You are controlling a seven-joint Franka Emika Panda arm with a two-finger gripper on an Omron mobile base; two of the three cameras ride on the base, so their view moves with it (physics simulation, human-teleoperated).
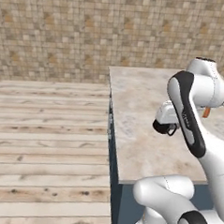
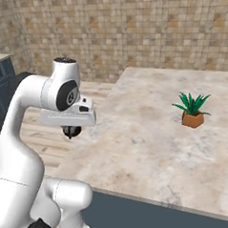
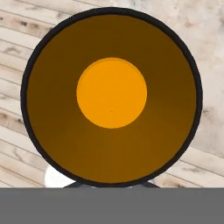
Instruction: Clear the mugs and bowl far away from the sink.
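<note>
The tool (image 2: 71, 132) is clamped on the black mug (image 3: 111, 96), whose orange inside faces straight up at the hand camera, held above the bench (image 2: 150, 133) edge beside the wooden floor (image 1: 46, 142).

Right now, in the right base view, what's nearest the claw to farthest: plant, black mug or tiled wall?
1. Black mug: held in the claw, left side.
2. Plant: on the counter, off to the right.
3. Tiled wall: far back, behind the counter.
</note>
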